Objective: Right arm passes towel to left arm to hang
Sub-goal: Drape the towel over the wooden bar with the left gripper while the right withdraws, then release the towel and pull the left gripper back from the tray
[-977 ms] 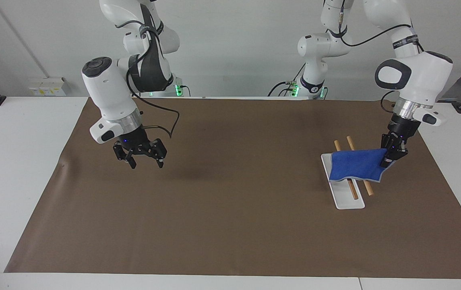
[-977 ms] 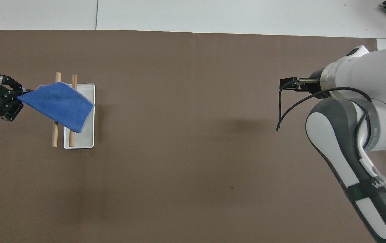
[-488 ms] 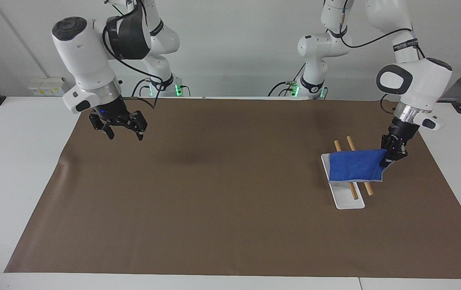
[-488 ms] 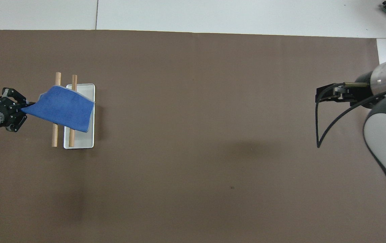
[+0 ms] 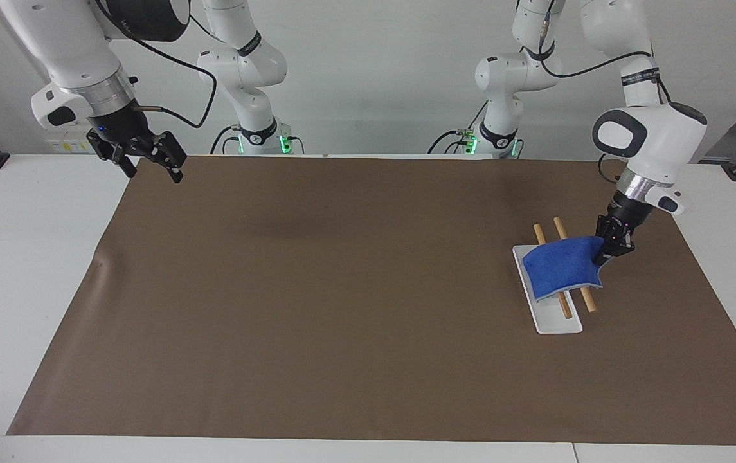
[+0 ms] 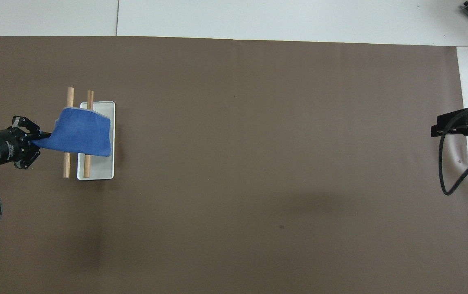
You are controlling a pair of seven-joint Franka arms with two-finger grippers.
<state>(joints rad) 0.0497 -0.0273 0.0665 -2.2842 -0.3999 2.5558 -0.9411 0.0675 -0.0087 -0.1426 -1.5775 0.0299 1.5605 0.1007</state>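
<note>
The facing view shows the right gripper point(image 5: 149, 161) whole, fingers spread with nothing between them, raised over the brown mat's point(image 5: 342, 308) corner at the right arm's end; the overhead view catches only its dark tip point(image 6: 458, 128) at that mat edge. The towel point(image 5: 564, 270) drapes over two wooden rods point(image 5: 583, 297) above a white tray point(image 5: 557, 321), near the mat edge at the left arm's end. The left gripper point(image 5: 609, 251) is at the towel's corner; its fingers pinch it. The mat's whole middle lies open. A second ago the right gripper hung lower over the mat; the towel was stretched flatter and now sags bunched.
</note>
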